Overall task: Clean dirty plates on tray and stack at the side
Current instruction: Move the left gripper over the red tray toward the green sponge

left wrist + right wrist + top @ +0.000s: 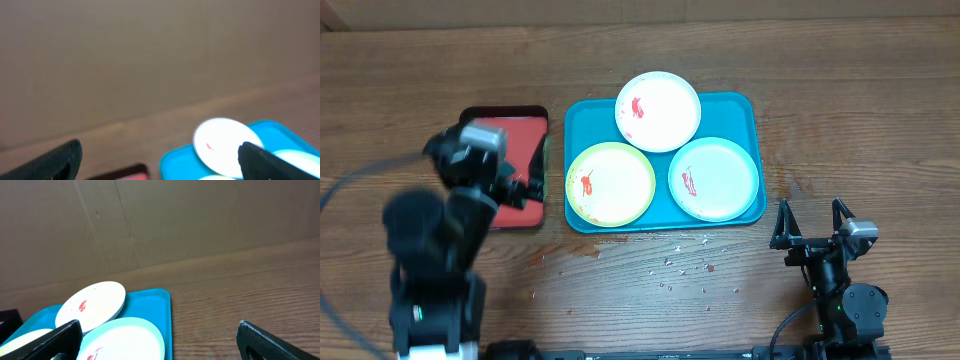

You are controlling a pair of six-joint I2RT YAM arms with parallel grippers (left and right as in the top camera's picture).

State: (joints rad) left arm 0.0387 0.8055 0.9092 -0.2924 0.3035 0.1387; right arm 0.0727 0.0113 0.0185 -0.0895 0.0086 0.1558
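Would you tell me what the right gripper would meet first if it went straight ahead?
Likely nothing: the right gripper points over bare table just right of the tray, toward the cardboard backdrop.

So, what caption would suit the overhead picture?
White plate, green-rimmed plate, blue-rimmed plate, all red-smeared, on a teal tray.

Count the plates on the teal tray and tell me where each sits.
3. White plate at the tray's far edge, overhanging its rim; yellow-green plate near left; light-blue plate near right. All lie single, so none seems hidden.
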